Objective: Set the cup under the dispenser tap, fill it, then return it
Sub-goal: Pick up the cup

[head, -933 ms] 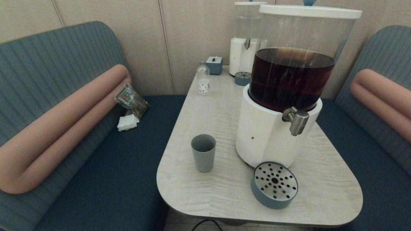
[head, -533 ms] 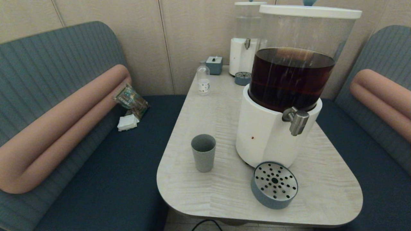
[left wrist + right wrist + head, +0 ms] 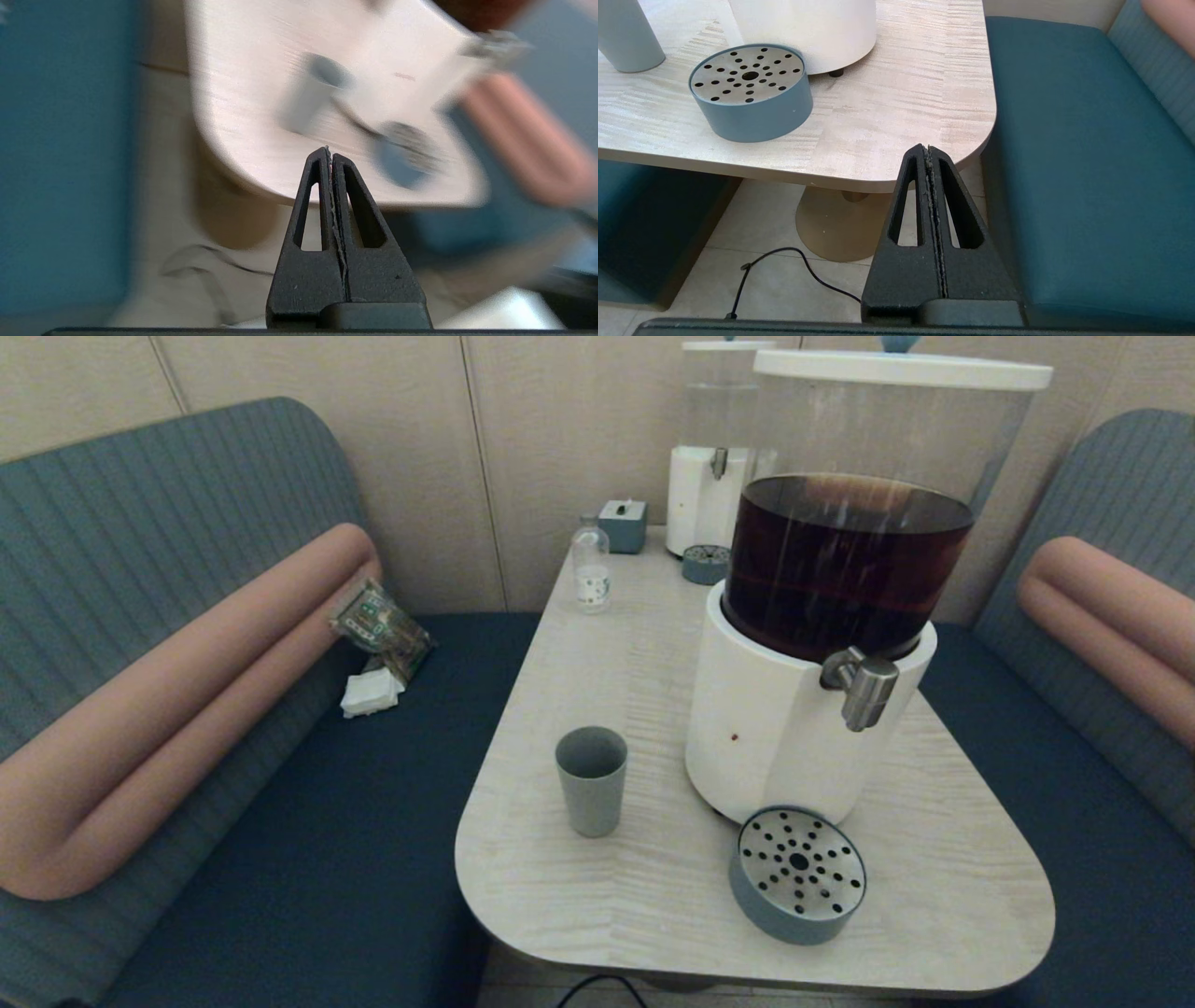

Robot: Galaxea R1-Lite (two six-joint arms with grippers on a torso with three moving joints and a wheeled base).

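a: left wrist view has the left gripper [image 3: 330, 154] with both fingers pressed flat together, nothing between them, hanging off the near edge of the table [image 3: 243, 93] and well short of the cup [image 3: 313, 100].

b: what's changed?

a: on the table, nothing; over the last second the head view is the same each time, with no arm in it. only the left wrist picture is smeared, so i judge that arm is swinging toward the table. the approach is only starting.

b: and the right one?

a: right gripper [image 3: 930, 156] is clenched empty too, parked just off the table's near corner, beside the drip tray [image 3: 749, 93].

b: where's the cup exactly?

a: the cup [image 3: 592, 780] stands on the table to the left of the big white-based dispenser [image 3: 775, 728], apart from it and from the tray [image 3: 798, 875]. its long axis is vertical, mouth up, wider at the rim, and it looks empty. the dispenser tap [image 3: 864, 686] points down over the drip tray, so the cup must travel rightward past the base, staying upright.
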